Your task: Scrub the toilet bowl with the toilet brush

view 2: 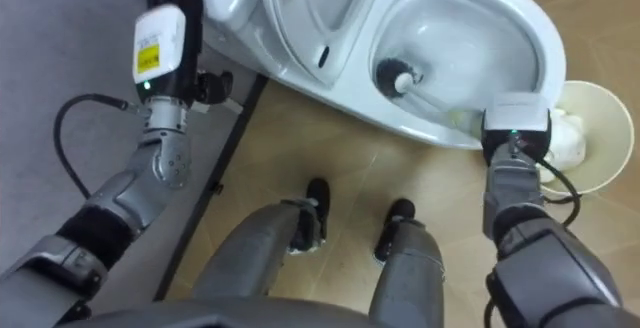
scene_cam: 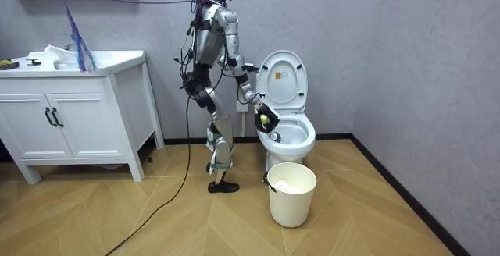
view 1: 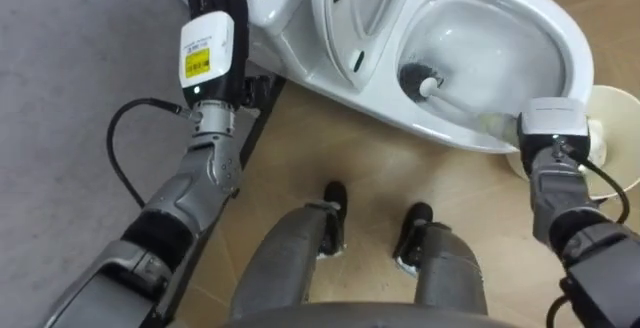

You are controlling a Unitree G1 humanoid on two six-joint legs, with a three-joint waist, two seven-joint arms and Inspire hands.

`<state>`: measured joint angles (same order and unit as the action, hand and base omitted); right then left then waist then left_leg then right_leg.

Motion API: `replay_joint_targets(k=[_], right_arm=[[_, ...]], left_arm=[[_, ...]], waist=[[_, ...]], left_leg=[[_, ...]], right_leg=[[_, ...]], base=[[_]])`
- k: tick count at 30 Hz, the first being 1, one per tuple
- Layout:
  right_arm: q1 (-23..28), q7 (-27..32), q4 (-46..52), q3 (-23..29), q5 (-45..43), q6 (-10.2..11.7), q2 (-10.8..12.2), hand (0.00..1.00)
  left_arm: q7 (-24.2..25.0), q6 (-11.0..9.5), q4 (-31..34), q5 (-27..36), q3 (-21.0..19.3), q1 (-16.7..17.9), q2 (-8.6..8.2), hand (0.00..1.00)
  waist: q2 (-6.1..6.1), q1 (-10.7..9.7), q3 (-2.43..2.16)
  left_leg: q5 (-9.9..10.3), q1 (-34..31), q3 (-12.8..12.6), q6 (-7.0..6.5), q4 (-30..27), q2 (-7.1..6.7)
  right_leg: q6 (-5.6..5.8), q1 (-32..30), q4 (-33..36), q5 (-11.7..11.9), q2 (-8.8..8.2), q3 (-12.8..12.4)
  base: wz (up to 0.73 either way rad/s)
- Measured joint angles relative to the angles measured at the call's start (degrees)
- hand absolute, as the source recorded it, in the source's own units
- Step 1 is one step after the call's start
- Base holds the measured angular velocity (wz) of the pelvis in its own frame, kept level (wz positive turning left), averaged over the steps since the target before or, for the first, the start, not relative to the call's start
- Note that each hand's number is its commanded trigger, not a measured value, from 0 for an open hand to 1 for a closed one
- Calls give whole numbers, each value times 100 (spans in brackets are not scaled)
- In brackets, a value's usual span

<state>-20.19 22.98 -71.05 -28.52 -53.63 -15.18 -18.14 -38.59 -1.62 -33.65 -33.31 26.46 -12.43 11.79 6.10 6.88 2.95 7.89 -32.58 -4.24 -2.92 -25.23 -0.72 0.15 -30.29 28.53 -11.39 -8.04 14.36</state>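
**Scrubbing step in the bowl**

The right robot hand [view 1: 553, 126] is clamped on the handle of the brush [view 1: 418, 78] at the rim of the bowl [view 1: 545, 38]. The brush head is inside the bowl, against its wall. The left robot hand [view 1: 213, 38], fingers straight, is behind the bowl. Scrubbing seems to be in hand; the next move calls for sweeping the head round the wall.

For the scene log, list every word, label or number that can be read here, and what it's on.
Yellow label on the back of the left robot hand: dark print, too small to read.
On the toilet and the bin: no lettering to be seen.
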Motion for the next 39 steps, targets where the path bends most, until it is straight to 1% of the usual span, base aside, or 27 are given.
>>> replay_joint_targets(k=[2,4,6,7,9,10,12,13,15,17,18,19,20,22,23,24,25,27,28,29,30,32,33,35,36,37,39], right_arm=[[213,5,0,-1,15,-29,90,100],[306,19,0,-1,21,-99,157,100],[341,27,-6,-1,83,-123,232,100],[353,28,-63,-1,223,-120,206,100],[464,28,-123,-5,360,-103,256,100],[547,-5,-160,-4,478,-74,258,100],[649,-75,-167,13,570,-7,256,100],[683,-135,-185,56,643,85,250,100],[773,-264,-250,78,661,166,247,100],[947,-325,-253,192,673,263,228,100],[999,-326,-252,225,689,286,219,100],[1126,-339,-260,309,733,328,221,100],[1293,-410,-217,419,799,363,223,100],[1527,-497,-169,623,926,413,223,100],[1691,-528,-123,741,1091,417,222,100],[1750,-561,-96,779,1187,417,224,100],[1900,-610,-10,857,1365,419,226,100],[1998,-745,0,951,1524,481,269,100],[2058,-804,-11,981,1523,554,305,100],[2139,-837,-6,1040,1539,601,368,100],[2184,-859,4,1118,1549,613,411,100],[2344,-941,22,1384,1598,682,554,100],[2381,-946,24,1426,1614,704,567,100],[2475,-957,102,1526,1767,789,592,100],[2486,-960,107,1548,1814,816,594,100],[2478,-991,130,1624,1922,860,620,100],[2470,-1000,122,1704,2059,953,691,100]], left_arm=[[0,51,-29,8,-64,201,-36,0],[-21,134,-33,6,-102,337,-110,0],[-105,183,-18,-4,-166,445,-157,0],[-120,208,-2,1,-201,482,-183,0],[-99,250,-28,-2,-208,590,-175,0],[-38,258,-53,-2,-215,638,-175,0],[43,256,-87,-3,-258,714,-171,0],[77,246,-129,-7,-268,740,-151,0],[129,212,-202,-8,-281,749,-134,0],[234,162,-241,-10,-383,856,-125,0],[271,162,-239,-11,-402,891,-118,0],[366,153,-224,-33,-466,1006,-85,0],[492,136,-220,-128,-599,1185,-49,0],[587,129,-108,-198,-672,1454,70,0],[682,147,-100,-181,-786,1623,74,0],[696,149,-104,-151,-821,1708,85,0],[763,146,-103,72,-846,1847,93,0],[988,167,-226,673,-1046,2052,51,0],[1136,197,-423,1022,-1249,2212,31,0],[1237,207,-607,1386,-1479,2398,25,0],[1279,204,-701,1581,-1601,2482,26,0],[1461,250,-892,2341,-2120,2827,21,0],[1496,252,-932,2525,-2200,2918,3,0],[1634,250,-968,3209,-2542,3256,-160,0],[1680,250,-999,3333,-2635,3292,-217,0],[1739,243,-1084,3609,-2770,3296,-300,0],[1812,213,-1206,3986,-2904,3293,-386,0]], waist=[[25,-99,-34],[41,-155,-52],[28,-180,-57],[29,-213,-59],[-32,-218,-55],[-143,-218,-25],[-248,-210,-51],[-326,-195,-84],[-414,-188,-100],[-567,-129,-171],[-593,-122,-171],[-646,-99,-197],[-684,-71,-242],[-730,-44,-263],[-741,-64,-280],[-745,-77,-278],[-755,-85,-288],[-787,-67,-282],[-778,-70,-288],[-850,-72,-268],[-848,-70,-271],[-930,-59,-270],[-929,-30,-268],[-875,33,-239],[-861,63,-248],[-840,115,-215],[-821,130,-216]], left_leg=[[-11,274,-10,19,193,11],[-19,449,-28,33,329,6],[-35,556,-52,52,459,-1],[-53,612,-39,66,493,1],[-64,803,-36,77,583,-8],[-64,939,-43,78,597,-22],[-64,1082,-48,78,604,-33],[-66,1158,-48,81,645,-26],[-73,1340,-42,94,756,-6],[-80,1575,-41,107,866,-2],[-80,1637,-34,107,878,-1],[-79,1774,-32,108,927,1],[-75,1942,-27,119,1020,17],[-59,2153,12,145,1117,31],[-55,2268,49,151,1176,31],[-51,2324,70,157,1205,29],[-40,2410,149,176,1268,22],[-41,2601,171,185,1388,19],[-21,2715,198,211,1405,18],[-13,2778,270,221,1408,10],[-4,2810,298,233,1410,8],[44,2871,381,250,1415,7],[49,2899,400,248,1437,2],[63,3033,455,229,1493,-2],[66,3051,452,224,1497,-3],[68,3109,452,222,1522,-4],[70,3164,451,226,1557,-5]], right_leg=[[-3,278,-209,24,52,13],[0,418,-300,26,63,1],[-2,467,-319,26,70,-32],[-4,528,-383,27,81,-20],[-20,697,-398,-7,65,-4],[-13,838,-407,-54,51,-5],[-12,995,-439,-106,40,-3],[-17,1067,-513,-110,52,-1],[-16,1268,-650,-109,106,6],[-17,1474,-742,-109,121,11],[-16,1549,-777,-108,127,17],[-14,1702,-860,-106,146,17],[-3,1887,-1004,-78,195,12],[6,2134,-1176,-53,236,31],[17,2289,-1291,-37,251,82],[19,2356,-1318,-36,252,114],[27,2469,-1389,-34,263,163],[36,2671,-1490,-28,278,211],[40,2814,-1548,-29,288,243],[47,2952,-1615,-25,299,318],[49,3009,-1652,-27,304,346],[59,3141,-1772,-44,309,503],[63,3180,-1795,-43,312,527],[104,3355,-1871,-46,303,593],[111,3376,-1882,-41,303,591],[114,3422,-1880,-41,300,594],[115,3456,-1882,-43,304,582]], base=[[0],[-4],[-7],[6],[8],[4],[2],[0],[2],[-4],[-6],[0],[0],[1],[11],[21],[18],[10],[13],[19],[32],[32],[25],[16],[3],[0],[-3]])
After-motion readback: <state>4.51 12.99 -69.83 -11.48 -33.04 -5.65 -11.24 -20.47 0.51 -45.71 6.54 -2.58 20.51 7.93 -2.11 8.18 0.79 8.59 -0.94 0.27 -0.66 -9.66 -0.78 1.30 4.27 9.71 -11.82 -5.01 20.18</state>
